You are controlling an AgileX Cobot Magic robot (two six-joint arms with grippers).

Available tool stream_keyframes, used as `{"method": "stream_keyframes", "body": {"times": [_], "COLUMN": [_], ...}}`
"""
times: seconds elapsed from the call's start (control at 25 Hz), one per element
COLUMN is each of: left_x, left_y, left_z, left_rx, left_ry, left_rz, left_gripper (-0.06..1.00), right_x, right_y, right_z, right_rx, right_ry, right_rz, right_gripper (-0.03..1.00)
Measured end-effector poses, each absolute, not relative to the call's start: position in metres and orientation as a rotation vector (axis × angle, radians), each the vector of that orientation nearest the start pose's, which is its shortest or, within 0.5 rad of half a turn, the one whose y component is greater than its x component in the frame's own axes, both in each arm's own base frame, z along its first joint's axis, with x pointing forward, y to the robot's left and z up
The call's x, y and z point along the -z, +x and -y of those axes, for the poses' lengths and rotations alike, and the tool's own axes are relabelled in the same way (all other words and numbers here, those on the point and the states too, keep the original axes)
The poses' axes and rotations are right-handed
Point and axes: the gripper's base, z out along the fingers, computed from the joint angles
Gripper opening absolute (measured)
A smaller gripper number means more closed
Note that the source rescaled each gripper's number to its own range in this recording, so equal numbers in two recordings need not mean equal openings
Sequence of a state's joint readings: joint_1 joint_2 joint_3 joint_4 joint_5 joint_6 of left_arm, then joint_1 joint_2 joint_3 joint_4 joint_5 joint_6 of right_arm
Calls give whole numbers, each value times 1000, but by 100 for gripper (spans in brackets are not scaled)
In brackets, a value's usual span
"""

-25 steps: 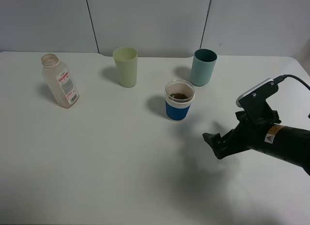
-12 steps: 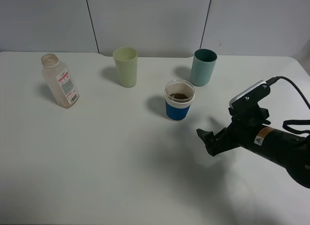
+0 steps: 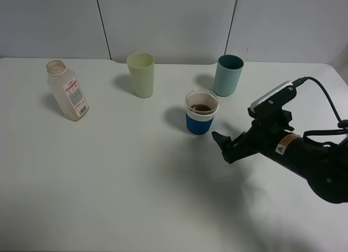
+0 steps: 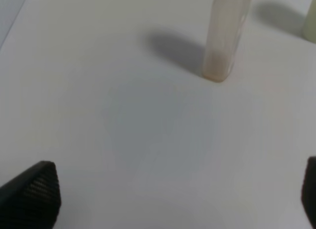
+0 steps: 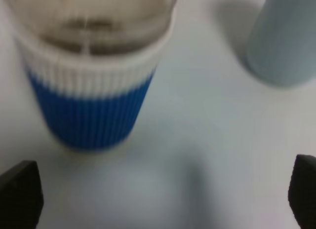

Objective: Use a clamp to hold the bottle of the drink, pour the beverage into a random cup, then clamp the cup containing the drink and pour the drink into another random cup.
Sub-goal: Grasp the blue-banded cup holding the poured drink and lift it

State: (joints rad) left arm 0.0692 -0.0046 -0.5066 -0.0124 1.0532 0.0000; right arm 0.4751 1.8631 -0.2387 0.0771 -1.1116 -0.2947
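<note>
At centre right, right gripper near cup, jaws released wide, empty, probably aligned for side grasp; beverage inside. Left gripper also released, parked short of bottle.

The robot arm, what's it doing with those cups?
The right end effector hovers open beside the blue-sleeved cup, not touching it. That cup already has brown drink inside. The bottle stands far to the left and looks nearly empty. The yellow-green tumbler stands behind, untouched.
</note>
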Motion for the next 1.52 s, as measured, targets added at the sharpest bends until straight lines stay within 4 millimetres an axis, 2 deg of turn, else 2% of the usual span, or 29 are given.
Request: {"method": "stream_keyframes", "body": {"times": [0.24,0.56,0.92,1.08,1.52], "left_x": [-280,-280,-280,-280,-280], "left_y": [-6,-6,-6,-6,-6], "left_z": [1,1,1,1,1], "left_rx": [-29,-29,-29,-29,-29], "left_ry": [-69,-69,-69,-69,-69], "left_rz": [-2025,-2025,-2025,-2025,-2025], "left_gripper": [99,99,99,99,99], "right_x": [-100,-98,-69,-66,-49], "right_y": [225,224,222,226,259], "right_z": [-110,-114,-116,-120,-142], "right_rx": [-83,-107,-111,-122,-158], "right_ry": [-675,-734,-780,-789,-816], "right_rz": [-1845,-1861,-1888,-1866,-1798], "right_gripper": [100,100,100,100,100]}}
